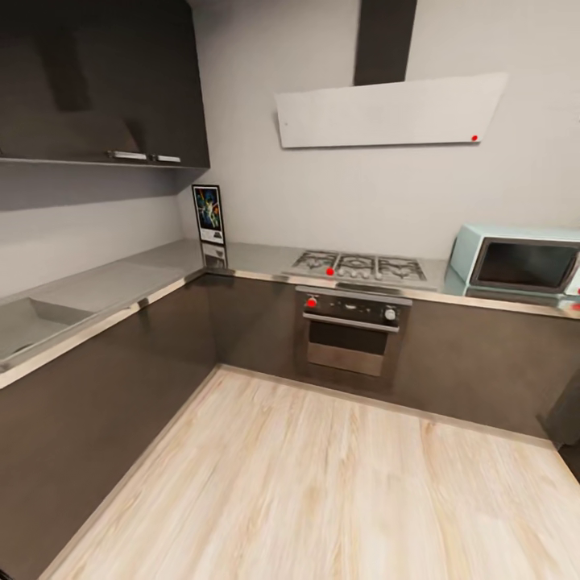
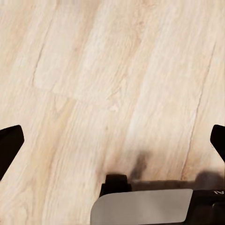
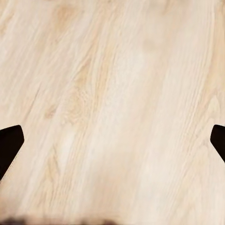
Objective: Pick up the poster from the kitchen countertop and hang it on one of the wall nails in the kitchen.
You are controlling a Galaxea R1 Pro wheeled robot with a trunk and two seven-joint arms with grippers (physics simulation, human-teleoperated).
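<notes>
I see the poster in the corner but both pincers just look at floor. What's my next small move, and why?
Probably roll the base forward and leftward toward the poster. It stands upright in the far corner of the kitchen countertop, left of the gas hob, with wooden floor between. The left pincer and right pincer are open over floorboards, holding nothing.

L-shaped grey kitchen countertop (image 1: 121, 278), pale wood floor (image 1: 322, 491) below.
Poster (image 1: 209, 213) is stood upright on the countertop at the inner corner, against the wall; gas hob (image 1: 359, 266) is set into the slab right of it; pale blue microwave (image 1: 515, 262) is placed at far right; sink (image 1: 32, 322) is recessed on the left run.
</notes>
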